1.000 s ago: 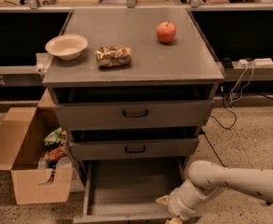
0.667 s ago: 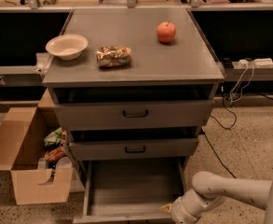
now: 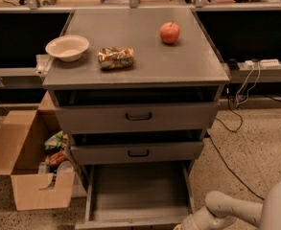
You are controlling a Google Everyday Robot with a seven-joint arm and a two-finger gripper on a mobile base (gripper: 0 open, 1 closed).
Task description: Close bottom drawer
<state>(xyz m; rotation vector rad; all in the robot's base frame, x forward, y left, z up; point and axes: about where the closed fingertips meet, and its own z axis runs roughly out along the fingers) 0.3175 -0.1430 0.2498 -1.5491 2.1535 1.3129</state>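
Drawers run in three tiers down the grey desk (image 3: 178, 66) in the camera view, and the bottom drawer (image 3: 135, 190), grey and slim-fronted with a plain tray, stands pulled far out towards us. The two taller grey drawers (image 3: 137, 128) above it sit only slightly out. The robot's pale gripper (image 3: 184, 225) is low at the frame's edge, just beside that drawer's front right corner; we cannot tell whether its jaws are apart or together. On the desk we see a round white bowl (image 3: 67, 47), a crinkled brown snack packet (image 3: 116, 57) and a red apple (image 3: 169, 32).
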